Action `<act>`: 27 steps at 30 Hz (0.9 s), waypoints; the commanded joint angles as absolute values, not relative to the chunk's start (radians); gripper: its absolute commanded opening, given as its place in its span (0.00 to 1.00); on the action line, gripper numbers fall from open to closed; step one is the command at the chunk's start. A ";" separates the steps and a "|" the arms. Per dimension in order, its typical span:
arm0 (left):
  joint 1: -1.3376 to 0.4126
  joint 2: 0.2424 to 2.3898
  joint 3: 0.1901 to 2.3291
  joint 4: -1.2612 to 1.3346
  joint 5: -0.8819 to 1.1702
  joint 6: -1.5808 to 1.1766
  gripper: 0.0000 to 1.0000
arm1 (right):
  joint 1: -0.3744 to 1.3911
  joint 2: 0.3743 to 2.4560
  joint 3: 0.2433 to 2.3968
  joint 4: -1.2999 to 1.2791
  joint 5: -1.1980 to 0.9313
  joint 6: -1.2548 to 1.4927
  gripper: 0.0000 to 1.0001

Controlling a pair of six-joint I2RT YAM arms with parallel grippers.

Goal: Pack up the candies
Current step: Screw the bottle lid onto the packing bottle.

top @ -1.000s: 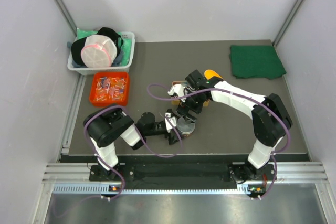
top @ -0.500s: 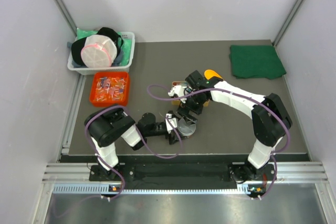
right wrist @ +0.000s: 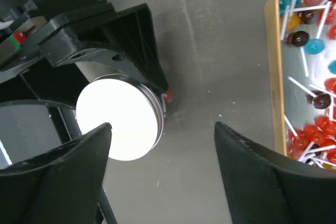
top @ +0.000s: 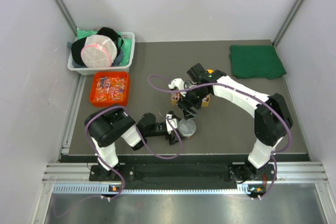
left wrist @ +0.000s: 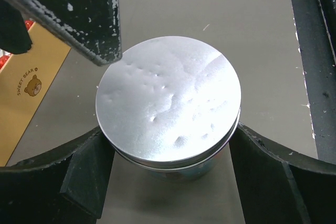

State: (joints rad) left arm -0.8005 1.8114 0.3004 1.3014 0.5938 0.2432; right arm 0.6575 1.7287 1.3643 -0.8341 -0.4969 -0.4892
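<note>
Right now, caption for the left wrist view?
Left gripper clasps a silver-lidded jar on the grey table, yellow Sweet Bear box at left.

Table (top: 157,66): tin (top: 187,126), green cloth (top: 256,61), orange tray (top: 93,90)

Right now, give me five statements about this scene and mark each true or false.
The left end effector clasps the silver-lidded tin. True.
The tin's lid is off. False: the lid sits on it.
The right end effector grips something. False: it is open and empty.
The orange tray holds the candies. True.
The green cloth covers the tin. False: it lies flat, far from the tin.
</note>
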 commanded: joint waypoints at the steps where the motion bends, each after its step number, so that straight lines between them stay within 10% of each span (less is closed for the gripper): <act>1: -0.808 1.825 0.308 1.408 0.617 0.264 0.79 | 0.652 1.732 1.394 -0.857 -0.574 -0.499 0.70; 27: -0.808 1.825 0.316 1.387 0.606 0.273 0.79 | 0.650 1.755 1.287 -0.822 -0.566 -0.492 0.24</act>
State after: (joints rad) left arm -0.8017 1.8118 0.3008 1.3010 0.5938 0.2485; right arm 0.6559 1.8011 1.3270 -0.8238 -0.5953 -0.4778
